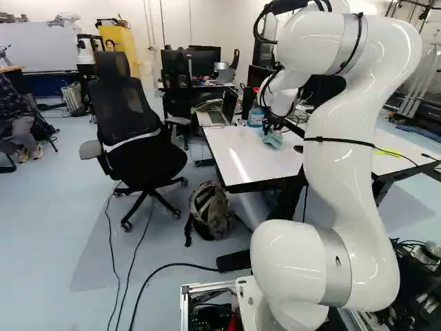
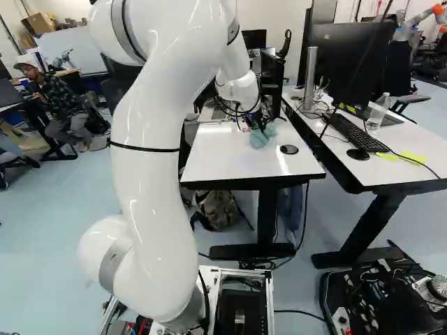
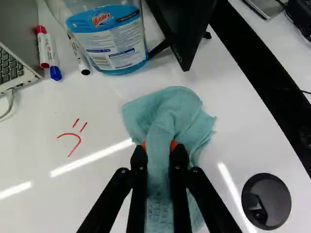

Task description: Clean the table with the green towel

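Wrist view: black orange-padded pincer [image 3: 159, 146] pinching crumpled green towel [image 3: 170, 109], grasp done; red curved ink marks [image 3: 76, 136] at pincer's nine o'clock need wiping.

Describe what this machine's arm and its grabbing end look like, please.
The arm is glossy white, with thick, rounded, tube-like sections. Silver-grey bands ring it at joints, a thin black strap circles it, and black cables loop outside near the top. The pincer is black, with two slim fingers bearing orange pads.

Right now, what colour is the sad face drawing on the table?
The drawing is red; it shows best in the wrist view.
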`<state>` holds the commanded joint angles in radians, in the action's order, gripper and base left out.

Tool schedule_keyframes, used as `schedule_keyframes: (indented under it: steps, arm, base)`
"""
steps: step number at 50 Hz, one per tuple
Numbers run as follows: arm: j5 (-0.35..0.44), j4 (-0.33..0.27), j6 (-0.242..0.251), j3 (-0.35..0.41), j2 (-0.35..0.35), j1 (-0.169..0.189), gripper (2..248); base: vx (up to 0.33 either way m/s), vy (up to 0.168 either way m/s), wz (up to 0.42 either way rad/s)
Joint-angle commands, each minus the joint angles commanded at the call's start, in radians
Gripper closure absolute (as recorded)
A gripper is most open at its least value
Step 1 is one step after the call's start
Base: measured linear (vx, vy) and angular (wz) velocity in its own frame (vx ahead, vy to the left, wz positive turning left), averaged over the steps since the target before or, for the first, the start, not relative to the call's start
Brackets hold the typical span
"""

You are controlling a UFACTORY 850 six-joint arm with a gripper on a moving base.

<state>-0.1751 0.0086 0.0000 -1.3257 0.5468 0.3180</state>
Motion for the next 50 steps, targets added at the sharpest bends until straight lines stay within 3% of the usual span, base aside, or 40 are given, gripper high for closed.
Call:
schedule_keyframes:
  steps: [30,50]
  arm:
    - [0.0,0.0,0.0,-0.064,0.047,0.071,197]
    - [0.0,0.0,0.0,0.015,-0.011,0.1,197]
  base:
    - [0.0,0.0,0.0]
    - [0.0,0.0,0.0]
